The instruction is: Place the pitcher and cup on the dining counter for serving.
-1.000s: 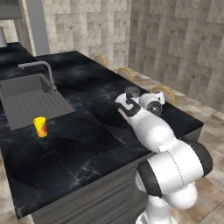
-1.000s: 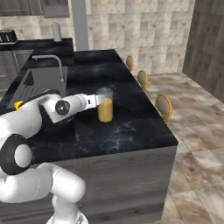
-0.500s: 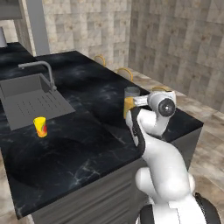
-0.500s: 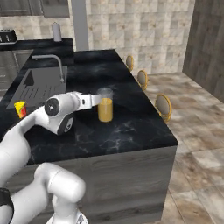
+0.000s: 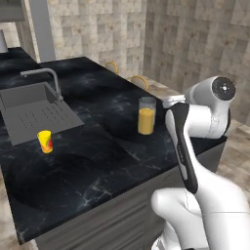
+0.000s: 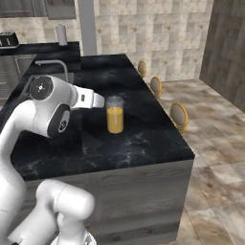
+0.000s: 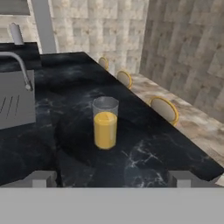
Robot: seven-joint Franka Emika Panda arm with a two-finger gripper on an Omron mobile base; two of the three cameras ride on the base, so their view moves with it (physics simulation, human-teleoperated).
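A rendered home kitchen. A long island surface [image 5: 112, 107] of glossy black veined stone sits over grey wood-grain cabinet fronts [image 6: 139, 201]. Toward the left of the left base view, a grey sink [image 5: 29, 105] with a ridged drainboard and a bent faucet [image 5: 46, 78] is set into it. Round-backed stools [image 6: 179, 116] line its far side, and tiled stone walls [image 6: 158, 28] rise behind.

Base views flank the arm, facing forward-down; hand view close. All share the pitcher [image 5: 146, 114] [image 6: 115, 114] [image 7: 105, 123], 12 o'clock.
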